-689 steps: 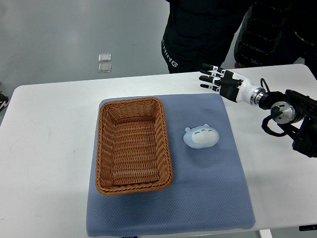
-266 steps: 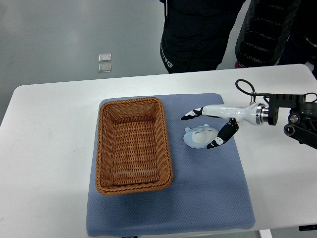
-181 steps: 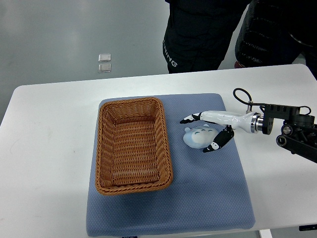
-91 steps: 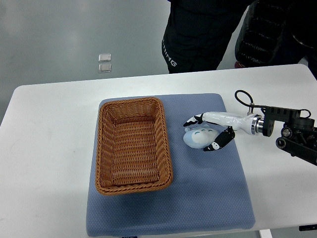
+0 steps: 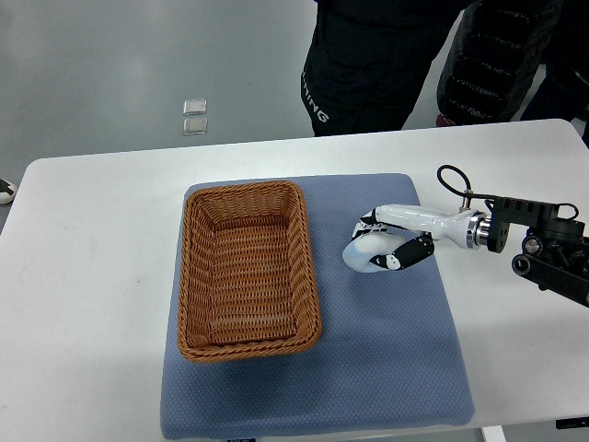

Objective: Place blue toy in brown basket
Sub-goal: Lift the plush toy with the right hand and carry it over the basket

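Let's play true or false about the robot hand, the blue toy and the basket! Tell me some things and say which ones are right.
1. The right hand has its fingers curled around the blue toy. True.
2. The blue toy is already inside the brown basket. False: it sits on the blue mat, to the right of the basket.
3. The basket has nothing in it. True.
4. The basket sits on the bare white table. False: it sits on the blue mat.
5. Two robot hands are in the picture. False: only the right one shows.
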Controlling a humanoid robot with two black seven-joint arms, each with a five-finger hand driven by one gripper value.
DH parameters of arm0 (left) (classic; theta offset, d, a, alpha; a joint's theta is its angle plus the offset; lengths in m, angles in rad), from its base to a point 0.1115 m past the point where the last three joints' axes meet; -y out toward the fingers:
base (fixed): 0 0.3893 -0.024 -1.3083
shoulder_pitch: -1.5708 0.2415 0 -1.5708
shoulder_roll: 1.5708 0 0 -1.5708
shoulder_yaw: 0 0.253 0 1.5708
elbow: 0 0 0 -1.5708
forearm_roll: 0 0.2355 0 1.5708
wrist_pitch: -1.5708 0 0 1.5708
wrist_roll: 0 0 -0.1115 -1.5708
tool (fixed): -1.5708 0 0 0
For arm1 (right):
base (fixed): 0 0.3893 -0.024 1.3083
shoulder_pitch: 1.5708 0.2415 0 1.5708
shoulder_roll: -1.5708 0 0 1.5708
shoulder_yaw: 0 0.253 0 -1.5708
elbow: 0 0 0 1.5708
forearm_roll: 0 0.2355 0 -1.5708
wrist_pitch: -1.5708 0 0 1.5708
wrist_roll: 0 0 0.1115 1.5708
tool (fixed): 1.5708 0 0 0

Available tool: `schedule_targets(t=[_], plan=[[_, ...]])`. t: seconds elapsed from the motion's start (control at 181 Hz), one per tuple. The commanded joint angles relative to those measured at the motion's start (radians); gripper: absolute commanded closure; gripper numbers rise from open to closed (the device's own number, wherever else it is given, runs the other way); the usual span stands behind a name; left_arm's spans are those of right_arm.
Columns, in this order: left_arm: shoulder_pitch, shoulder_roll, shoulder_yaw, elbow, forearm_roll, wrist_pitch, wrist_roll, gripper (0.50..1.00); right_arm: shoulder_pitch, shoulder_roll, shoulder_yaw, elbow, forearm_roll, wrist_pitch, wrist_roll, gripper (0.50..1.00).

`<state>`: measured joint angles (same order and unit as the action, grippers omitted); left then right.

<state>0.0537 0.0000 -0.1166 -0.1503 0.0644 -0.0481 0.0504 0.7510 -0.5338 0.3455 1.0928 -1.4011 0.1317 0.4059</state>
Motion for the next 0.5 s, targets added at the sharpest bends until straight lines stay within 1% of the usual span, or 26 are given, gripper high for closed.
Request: schedule_targets(t=[0.0,0.138,0.243,0.37,0.497], plan=[[0.000,0.000,0.000,0.000,0.000,0.001,0.000,0.500,0.007,-0.006,0.026,0.010,0.028,0.006,0.019,1.000],[0.000,0.000,0.000,0.000,0.000,-0.001,0.000,0.500,0.016,-0.008,0.047,0.033,0.099,0.009,0.042,1.000],[0.000,0.000,0.000,0.000,0.000,0.001,0.000,0.500,0.044,-0.006,0.059,0.047,0.114,0.012,0.073,1.000],[0.000,0.000,0.000,0.000,0.000,-0.001,0.000,0.500,0.080,0.012,0.059,0.050,0.114,0.016,0.074,1.000],[0.000,0.000,0.000,0.000,0.000,-0.001,0.000,0.500,0.125,0.092,0.053,0.049,0.114,0.016,0.071,1.000]])
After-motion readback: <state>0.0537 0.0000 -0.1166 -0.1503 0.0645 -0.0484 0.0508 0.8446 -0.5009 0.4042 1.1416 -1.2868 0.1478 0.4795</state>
